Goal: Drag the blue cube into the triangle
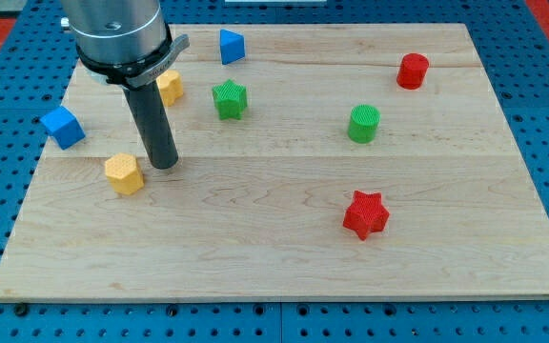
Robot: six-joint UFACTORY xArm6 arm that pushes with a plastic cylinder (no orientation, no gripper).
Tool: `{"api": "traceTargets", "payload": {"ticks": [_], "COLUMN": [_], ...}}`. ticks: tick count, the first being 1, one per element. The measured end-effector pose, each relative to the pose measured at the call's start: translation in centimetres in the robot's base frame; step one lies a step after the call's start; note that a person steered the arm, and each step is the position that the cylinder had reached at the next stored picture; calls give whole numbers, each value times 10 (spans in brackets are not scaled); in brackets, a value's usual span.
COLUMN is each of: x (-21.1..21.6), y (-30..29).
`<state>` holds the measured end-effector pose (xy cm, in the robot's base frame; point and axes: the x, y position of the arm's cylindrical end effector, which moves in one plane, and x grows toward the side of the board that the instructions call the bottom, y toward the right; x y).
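The blue cube (pixel 62 127) sits at the view's left edge of the wooden board, partly over the rim. The blue triangle-shaped block (pixel 232 46) lies near the view's top, left of centre. My tip (pixel 165 164) rests on the board to the right of the cube, just right of a yellow hexagonal block (pixel 124 174). The tip is apart from the blue cube and well below the blue triangle block.
A second yellow block (pixel 170 87) sits partly behind the rod. A green star (pixel 229 99), a green cylinder (pixel 364 124), a red cylinder (pixel 412 70) and a red star (pixel 365 214) lie on the board (pixel 284 257). Blue pegboard surrounds it.
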<state>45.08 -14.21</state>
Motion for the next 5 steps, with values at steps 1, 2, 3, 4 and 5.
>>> {"api": "traceTargets", "payload": {"ticks": [1,2,3,4,5], "x": [-7,-22,-22,-18,-34], "y": [-60,-102,-122,-133,-140]}}
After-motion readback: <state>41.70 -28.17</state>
